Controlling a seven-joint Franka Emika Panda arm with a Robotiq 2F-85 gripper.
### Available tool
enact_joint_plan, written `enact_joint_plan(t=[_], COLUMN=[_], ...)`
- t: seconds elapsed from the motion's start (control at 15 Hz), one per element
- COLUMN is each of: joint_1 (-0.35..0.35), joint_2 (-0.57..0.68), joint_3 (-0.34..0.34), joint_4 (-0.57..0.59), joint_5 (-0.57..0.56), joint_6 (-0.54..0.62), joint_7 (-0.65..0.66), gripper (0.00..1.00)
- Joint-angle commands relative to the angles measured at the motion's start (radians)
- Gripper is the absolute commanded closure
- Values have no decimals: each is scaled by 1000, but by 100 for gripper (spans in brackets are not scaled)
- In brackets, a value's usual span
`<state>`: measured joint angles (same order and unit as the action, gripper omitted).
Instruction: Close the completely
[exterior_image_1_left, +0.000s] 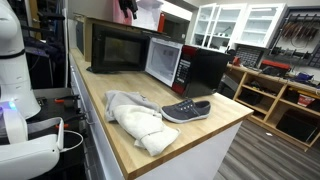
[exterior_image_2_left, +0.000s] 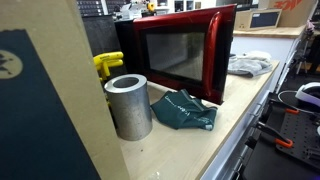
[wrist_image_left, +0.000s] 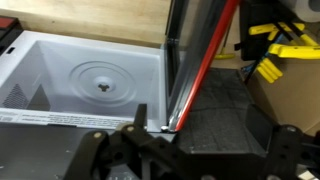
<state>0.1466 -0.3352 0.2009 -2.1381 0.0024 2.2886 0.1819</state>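
Note:
A red microwave stands on the wooden counter, and its door hangs open. In an exterior view the red-framed door faces the camera. The wrist view shows the white cavity with its turntable and the door's red edge to the right of it. My gripper is open. Its dark fingers sit at the bottom of the wrist view, on either side of the door's lower corner and not touching it. I cannot make out the gripper clearly in either exterior view.
The side of the microwave is black. A grey shoe and a pale cloth lie on the counter. A metal cylinder, a green cloth and yellow clamps sit beside the door.

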Motion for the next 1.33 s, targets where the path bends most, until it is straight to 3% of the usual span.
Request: enact_joint_plan(t=[0.0,0.27,0.53,0.73,1.27], joint_1=[66,125,143,139,118], joint_2=[44,82,86,55,-104], joint_3=[-3,-1,-1,0,14], joint_4=[40,59,42,-2,-182], joint_5=[154,300,368,374,246], joint_6=[-14,-28,-84,-161,-373], joint_7=[-31,-83,-109,-103,-87], gripper=[0,0,0,0,0])
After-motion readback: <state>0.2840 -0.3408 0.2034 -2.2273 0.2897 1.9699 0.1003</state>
